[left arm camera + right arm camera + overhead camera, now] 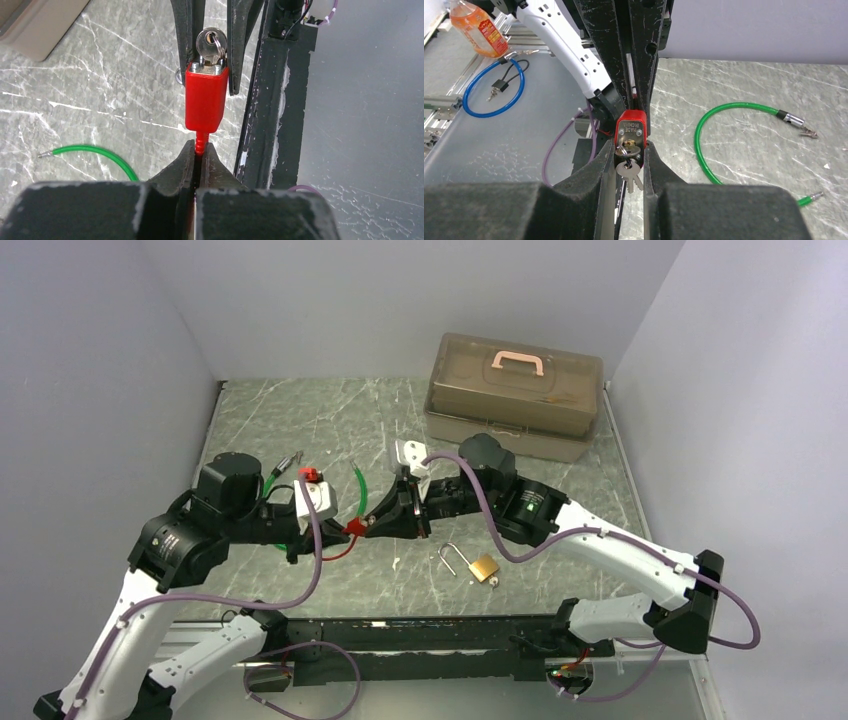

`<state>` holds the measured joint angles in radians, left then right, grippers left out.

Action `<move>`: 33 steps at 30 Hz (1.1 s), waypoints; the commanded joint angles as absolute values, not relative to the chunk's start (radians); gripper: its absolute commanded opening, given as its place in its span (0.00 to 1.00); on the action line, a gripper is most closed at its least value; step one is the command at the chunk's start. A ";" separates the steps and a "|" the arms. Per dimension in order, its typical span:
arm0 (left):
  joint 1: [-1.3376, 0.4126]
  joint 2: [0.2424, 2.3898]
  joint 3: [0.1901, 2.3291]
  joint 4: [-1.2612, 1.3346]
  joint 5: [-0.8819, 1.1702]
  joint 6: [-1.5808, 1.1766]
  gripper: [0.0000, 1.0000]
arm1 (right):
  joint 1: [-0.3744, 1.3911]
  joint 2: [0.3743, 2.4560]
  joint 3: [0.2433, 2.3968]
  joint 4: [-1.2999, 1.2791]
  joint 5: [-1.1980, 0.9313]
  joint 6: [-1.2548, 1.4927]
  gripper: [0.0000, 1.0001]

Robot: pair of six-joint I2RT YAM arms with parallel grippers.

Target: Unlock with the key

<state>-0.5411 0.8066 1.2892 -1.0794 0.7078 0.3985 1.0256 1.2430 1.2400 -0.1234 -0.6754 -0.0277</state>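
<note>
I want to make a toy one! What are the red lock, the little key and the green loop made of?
Red lock: seemingly plastic shell, smooth, evenly red, softly glossy; a silvery metal plate shows at its key end. Key: metal, shiny silver with bright glints. Green loop: probably plastic-coated cable, glossy skin, metal tips.

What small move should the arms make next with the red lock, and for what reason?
Probably open the right gripper to let go of the lock, then re-grip. The key already sits in the red padlock, the right fingers appear closed on the padlock's body at its key end, and the left gripper is shut on the padlock's red stem, bracing it.
</note>
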 commanded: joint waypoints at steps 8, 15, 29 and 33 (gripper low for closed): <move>-0.497 0.762 1.218 -1.110 0.818 0.442 0.00 | 1.001 1.156 1.170 0.036 -0.665 0.073 0.00; -0.506 0.811 1.288 -1.190 0.855 0.526 0.00 | 1.000 1.252 1.279 -0.048 -0.739 0.060 0.44; -0.518 0.886 1.387 -1.255 0.800 0.506 0.00 | 1.004 1.363 1.510 -0.381 -0.817 -0.104 0.99; -0.518 0.903 1.401 -1.258 0.787 0.497 0.00 | 1.026 1.418 1.575 -0.480 -0.753 -0.152 1.00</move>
<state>-0.5148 0.8932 1.3533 -1.2621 0.7883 0.5179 1.0092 1.3785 1.5005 -0.3618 -0.7689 -0.0799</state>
